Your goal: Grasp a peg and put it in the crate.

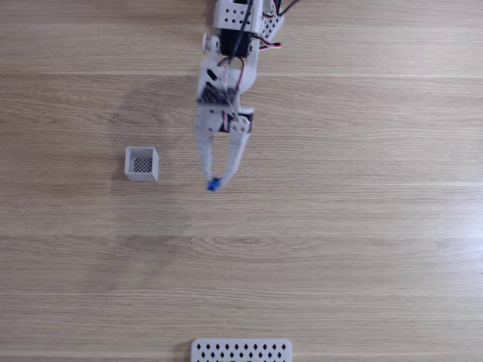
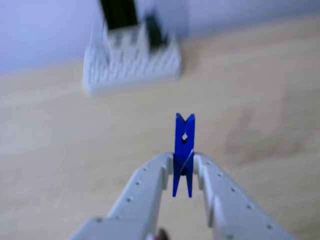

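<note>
Gripping the peg (image 2: 184,152) at its mid-length, the tool (image 2: 183,172) is standing closed on it, one finger on each flat side, so the peg is sitting upright with its notched end projecting beyond the fingertips (image 2: 161,167). This hold is leaving the projecting end free, which should let the peg drop cleanly once the fingers part.

In the fixed view the peg (image 1: 213,184) is showing as a small blue spot at the very tip of the tool (image 1: 216,181), near the middle of the desk (image 1: 362,249). It is raised off the desk, not resting on it.

The crate (image 1: 142,164) is standing open-top toward the left edge of the desk, roughly level with the peg and clearly apart from it. Judged from this layout, the grasp is made and the carry toward the crate is the step in hand; the narrow opening is calling for careful centring before release.

A perforated white tray (image 1: 241,351) is lying at the bottom edge of the desk in the fixed view, well apart from the crate; in the other view it (image 2: 131,65) is appearing blurred beyond the peg.
</note>
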Available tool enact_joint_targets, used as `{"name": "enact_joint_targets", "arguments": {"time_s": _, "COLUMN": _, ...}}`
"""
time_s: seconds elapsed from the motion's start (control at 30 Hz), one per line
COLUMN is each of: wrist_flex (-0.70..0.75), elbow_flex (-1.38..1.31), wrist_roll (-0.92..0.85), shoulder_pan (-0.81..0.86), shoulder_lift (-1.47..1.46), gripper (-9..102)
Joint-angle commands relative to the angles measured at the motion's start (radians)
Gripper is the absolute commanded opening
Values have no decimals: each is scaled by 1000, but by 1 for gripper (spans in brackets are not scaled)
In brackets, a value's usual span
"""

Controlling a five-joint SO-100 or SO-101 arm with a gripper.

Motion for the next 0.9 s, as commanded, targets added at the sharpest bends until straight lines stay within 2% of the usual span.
{"name": "enact_joint_targets", "arguments": {"time_s": 0.0, "wrist_flex": -336, "elbow_flex": 91, "wrist_roll": -9, "shoulder_pan": 97, "shoulder_lift": 100, "gripper": -1}}
{"name": "enact_joint_targets", "arguments": {"time_s": 0.17, "wrist_flex": -635, "elbow_flex": 247, "wrist_roll": -6, "shoulder_pan": 239, "shoulder_lift": 58, "gripper": -1}}
{"name": "enact_joint_targets", "arguments": {"time_s": 0.33, "wrist_flex": -764, "elbow_flex": 276, "wrist_roll": -6, "shoulder_pan": 341, "shoulder_lift": -92, "gripper": -1}}
{"name": "enact_joint_targets", "arguments": {"time_s": 0.63, "wrist_flex": -753, "elbow_flex": 149, "wrist_roll": -6, "shoulder_pan": 385, "shoulder_lift": -318, "gripper": -1}}
{"name": "enact_joint_targets", "arguments": {"time_s": 0.87, "wrist_flex": -649, "elbow_flex": 34, "wrist_roll": -6, "shoulder_pan": 414, "shoulder_lift": -377, "gripper": -1}}
